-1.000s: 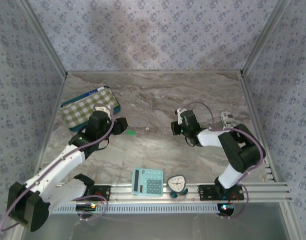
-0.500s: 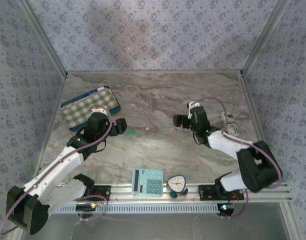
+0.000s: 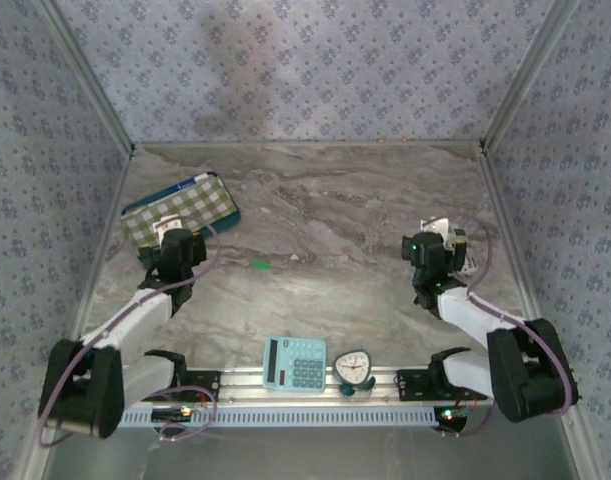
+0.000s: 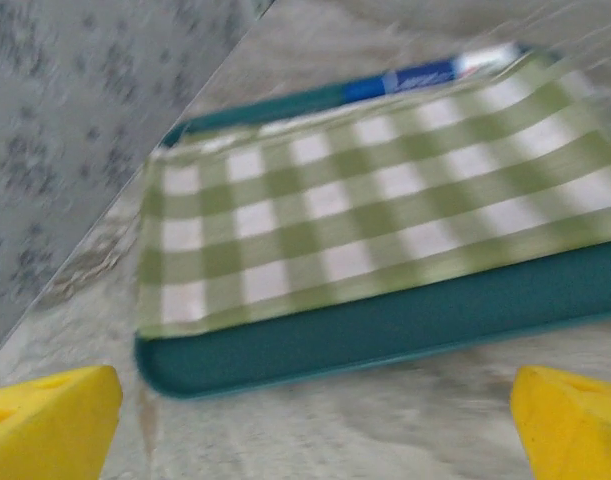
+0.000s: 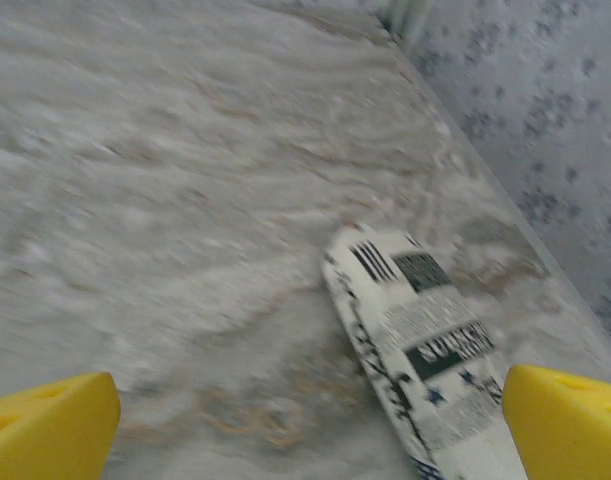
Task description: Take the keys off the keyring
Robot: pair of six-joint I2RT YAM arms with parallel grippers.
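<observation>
Keyring detail is too small to resolve; a small green piece [image 3: 259,265] lies mid-table on the veined grey marble tabletop [image 3: 315,200], apart from both arms. Left gripper [image 4: 310,420] gapes wide, its yellow wedge fingertips empty, before a soft green-checked rectangular case [image 4: 385,210] with a teal base. Right gripper [image 5: 310,420], equally wide and empty, faces a white printed oblong packet [image 5: 415,350], its black print plain in the wrist view, a pale speck from above.
</observation>
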